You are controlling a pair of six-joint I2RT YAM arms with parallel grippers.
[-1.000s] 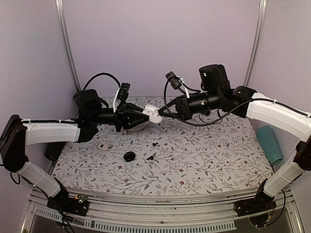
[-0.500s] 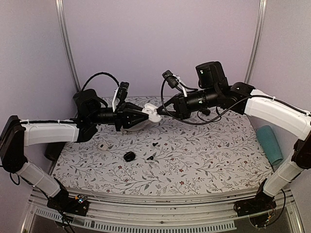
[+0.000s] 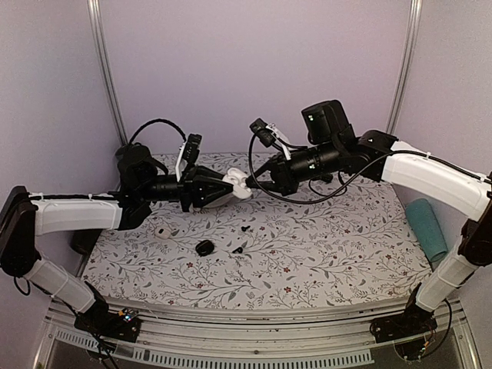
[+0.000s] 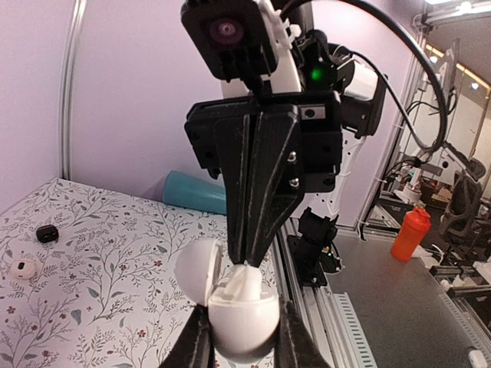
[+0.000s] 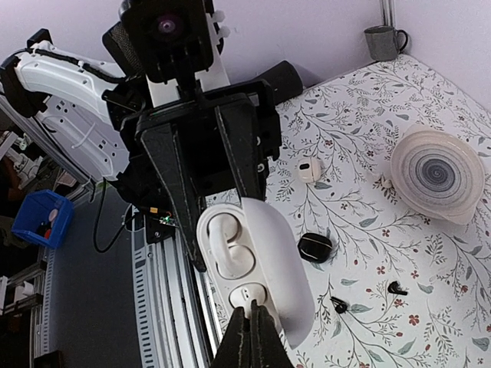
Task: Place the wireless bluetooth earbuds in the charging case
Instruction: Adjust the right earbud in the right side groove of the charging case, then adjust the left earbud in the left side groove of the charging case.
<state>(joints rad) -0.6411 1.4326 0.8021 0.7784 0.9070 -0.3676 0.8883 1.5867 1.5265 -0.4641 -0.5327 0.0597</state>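
Note:
The white charging case (image 3: 237, 185) is held above the table, lid open, with my left gripper (image 3: 227, 190) shut on its body (image 4: 244, 322). One white earbud (image 5: 222, 239) lies in the case's upper slot. In the left wrist view it pokes out of the body (image 4: 247, 282). My right gripper (image 5: 250, 326) is shut, its tips down on the case's inside by the lower slot; seen from the left wrist they touch the earbud's top. A small white object (image 3: 161, 232) with a dark spot lies on the table (image 5: 309, 169), left of the case.
A small black oval piece (image 3: 204, 247) and two tiny black bits (image 3: 245, 228) (image 3: 237, 250) lie on the flowered cloth below the grippers. A teal roll (image 3: 427, 229) sits at the right edge. A round ribbed dish (image 5: 437, 175) and a grey mug (image 5: 381, 40) stand farther off.
My right arm has moved slightly down and kept its shut tips at the open case. The left gripper with the case has barely moved.

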